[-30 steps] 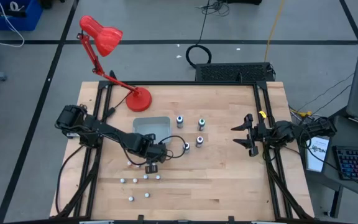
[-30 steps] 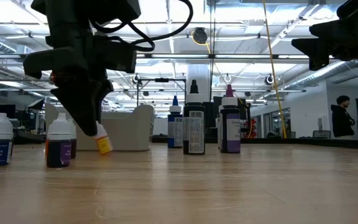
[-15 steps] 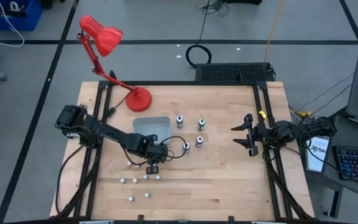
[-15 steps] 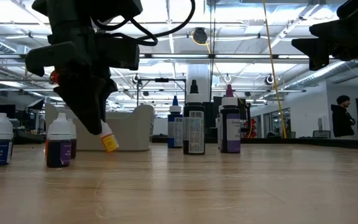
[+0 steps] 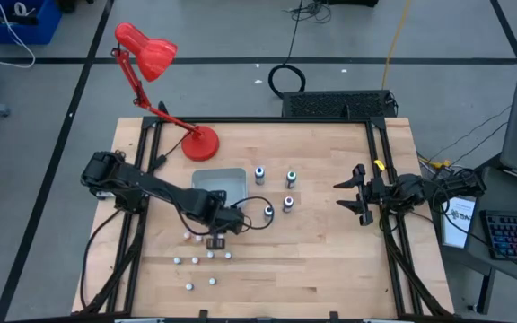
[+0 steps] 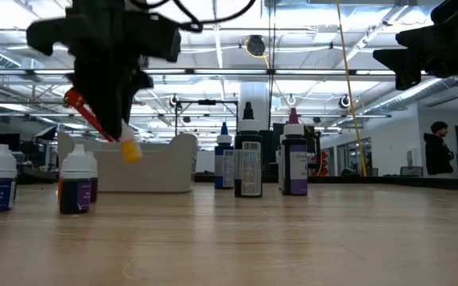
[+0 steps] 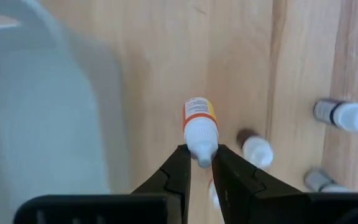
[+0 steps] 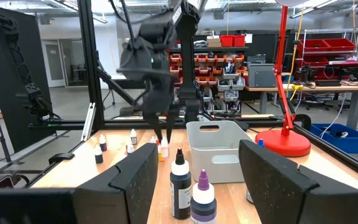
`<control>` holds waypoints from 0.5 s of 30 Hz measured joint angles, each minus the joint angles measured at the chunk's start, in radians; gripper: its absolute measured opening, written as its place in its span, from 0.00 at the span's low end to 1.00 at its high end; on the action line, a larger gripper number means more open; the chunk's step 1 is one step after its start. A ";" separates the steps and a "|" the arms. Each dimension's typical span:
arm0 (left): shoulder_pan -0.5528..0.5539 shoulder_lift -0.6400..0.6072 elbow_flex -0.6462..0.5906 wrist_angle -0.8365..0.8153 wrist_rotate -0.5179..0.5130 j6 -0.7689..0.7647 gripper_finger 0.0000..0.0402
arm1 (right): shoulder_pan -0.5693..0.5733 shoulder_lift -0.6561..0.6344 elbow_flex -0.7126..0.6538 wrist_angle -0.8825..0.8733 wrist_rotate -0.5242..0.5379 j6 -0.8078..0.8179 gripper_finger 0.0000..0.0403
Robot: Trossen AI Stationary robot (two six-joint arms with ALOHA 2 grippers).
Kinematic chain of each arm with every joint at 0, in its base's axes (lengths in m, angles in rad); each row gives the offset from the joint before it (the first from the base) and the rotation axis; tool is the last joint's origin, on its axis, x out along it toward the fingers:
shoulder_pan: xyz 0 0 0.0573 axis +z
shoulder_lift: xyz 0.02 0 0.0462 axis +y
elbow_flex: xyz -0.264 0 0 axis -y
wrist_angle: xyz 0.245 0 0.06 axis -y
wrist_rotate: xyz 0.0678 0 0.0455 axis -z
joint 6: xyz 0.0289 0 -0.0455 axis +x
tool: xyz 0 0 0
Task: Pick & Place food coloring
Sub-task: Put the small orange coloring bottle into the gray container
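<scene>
Right now my left gripper (image 7: pixel 199 163) pinches a small orange-labelled food coloring bottle (image 7: pixel 200 127) by its white cap, so it hangs clear of the table (image 5: pixel 312 260), just beside the tray (image 5: pixel 215 182), likely its destination. My right gripper (image 5: pixel 352 194) waits wide open, far right.

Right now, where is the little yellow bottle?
The little yellow bottle is up off the table, pinched in the left gripper. In the low view it hangs at the left, just in front of the grey tray and above the small bottles.
</scene>
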 joint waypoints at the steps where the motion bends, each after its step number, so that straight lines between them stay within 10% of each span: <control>1: 0.001 0.000 0.032 -0.056 -0.016 0.007 0.15 | 0.000 0.000 0.000 0.000 0.000 0.000 0.53; 9: 0.066 -0.003 0.245 -0.479 -0.195 0.031 0.15 | 0.000 0.000 0.000 0.000 0.000 0.000 0.53; 15: 0.243 -0.079 0.209 -0.512 -0.145 0.071 0.15 | 0.000 0.000 0.000 0.000 0.000 0.000 0.53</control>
